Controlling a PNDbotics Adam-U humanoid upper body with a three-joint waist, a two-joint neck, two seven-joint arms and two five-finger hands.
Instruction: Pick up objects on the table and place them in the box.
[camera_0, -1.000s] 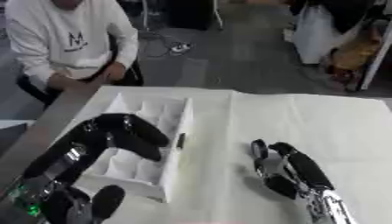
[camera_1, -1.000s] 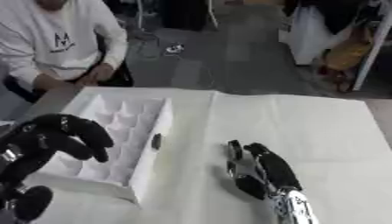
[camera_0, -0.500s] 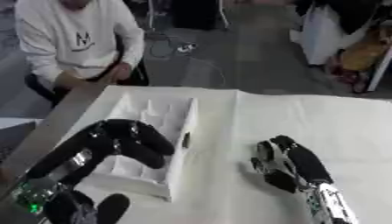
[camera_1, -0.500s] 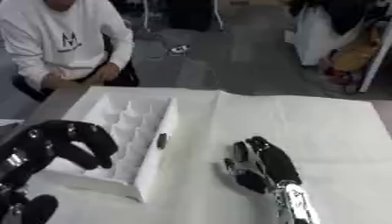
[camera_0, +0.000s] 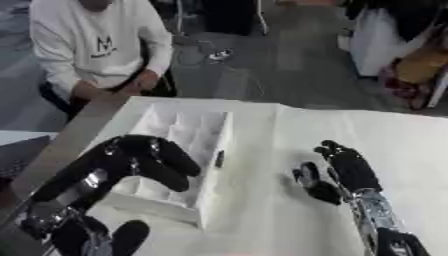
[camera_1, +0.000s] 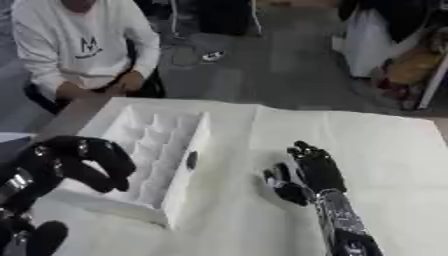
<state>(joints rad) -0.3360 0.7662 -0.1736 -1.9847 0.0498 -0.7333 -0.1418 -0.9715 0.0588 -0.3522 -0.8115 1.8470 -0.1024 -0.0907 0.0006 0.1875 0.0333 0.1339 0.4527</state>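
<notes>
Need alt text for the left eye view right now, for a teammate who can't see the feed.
The robot's black left hand hovers with curled fingers over a white compartmented box on the white table. Its black right hand hovers just above the table right of the box, fingers extended.

white box (camera_0: 188, 131) with a small dark mark on its side, white desk (camera_0: 411, 145), black left robot hand (camera_0: 144, 157), black right robot hand (camera_0: 346, 167).

Matt white box (camera_0: 194, 145) (cloth-covered table (camera_0: 411, 145))

We can read just one mark: a dark letter "M" on the chest of the white sweatshirt (camera_0: 98, 42) worn by the person at the far left.
</notes>
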